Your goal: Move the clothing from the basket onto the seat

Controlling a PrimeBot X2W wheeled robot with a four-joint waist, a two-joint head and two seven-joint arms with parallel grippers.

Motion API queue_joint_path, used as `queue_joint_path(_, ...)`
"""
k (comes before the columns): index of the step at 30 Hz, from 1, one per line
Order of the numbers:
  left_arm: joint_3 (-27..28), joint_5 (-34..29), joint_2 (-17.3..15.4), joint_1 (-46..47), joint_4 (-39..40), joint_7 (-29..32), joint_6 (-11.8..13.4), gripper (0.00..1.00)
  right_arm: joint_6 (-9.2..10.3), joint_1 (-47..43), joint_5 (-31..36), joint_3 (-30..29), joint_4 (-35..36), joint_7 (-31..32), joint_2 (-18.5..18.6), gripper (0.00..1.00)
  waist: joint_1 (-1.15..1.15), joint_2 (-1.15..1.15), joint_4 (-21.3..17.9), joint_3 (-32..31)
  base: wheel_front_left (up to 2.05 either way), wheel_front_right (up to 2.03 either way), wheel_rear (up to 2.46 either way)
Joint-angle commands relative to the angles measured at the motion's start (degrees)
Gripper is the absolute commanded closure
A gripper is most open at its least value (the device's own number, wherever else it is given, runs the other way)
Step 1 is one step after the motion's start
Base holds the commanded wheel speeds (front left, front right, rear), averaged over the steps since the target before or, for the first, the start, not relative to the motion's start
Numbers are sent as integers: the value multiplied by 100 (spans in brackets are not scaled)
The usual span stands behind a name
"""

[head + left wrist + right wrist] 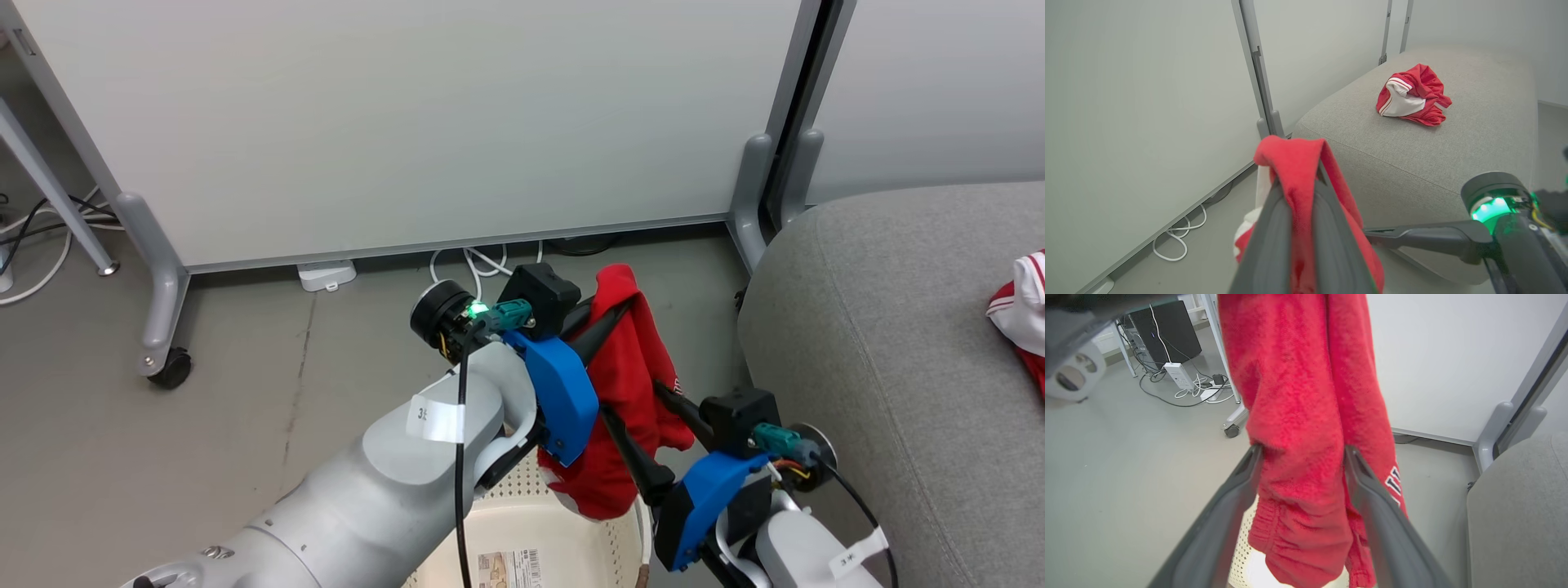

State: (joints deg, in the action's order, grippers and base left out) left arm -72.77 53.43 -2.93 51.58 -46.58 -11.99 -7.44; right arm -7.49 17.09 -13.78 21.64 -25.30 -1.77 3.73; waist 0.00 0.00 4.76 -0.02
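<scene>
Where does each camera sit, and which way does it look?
Head view: on the head, looking down at basket and seat; both arms show, left tool pinching the held garment, right tool open astride it.
Left wrist view: on the left wrist, looking along its shut fingers toward the seat and second garment.
Right wrist view: on the right wrist, looking between its open fingers at the held garment.
Shared: all see the held garment and seat.

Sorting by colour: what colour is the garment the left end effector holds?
The garment is red; right wrist view shows it best.
</scene>
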Motion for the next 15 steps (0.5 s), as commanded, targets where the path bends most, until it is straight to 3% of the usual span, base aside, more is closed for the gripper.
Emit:
queue_joint_path(1,0,-16,5,74,17,-40,-3,100,-1,143,-46,26,-94,-48,34,0,0,0,9,8,0,0,0)
queue_joint_path(15,-50,-23,5,2,159,32,-3,100,-1,1338,-651,1043,-1537,-416,-19,0,0,0,6,30,0,0,0)
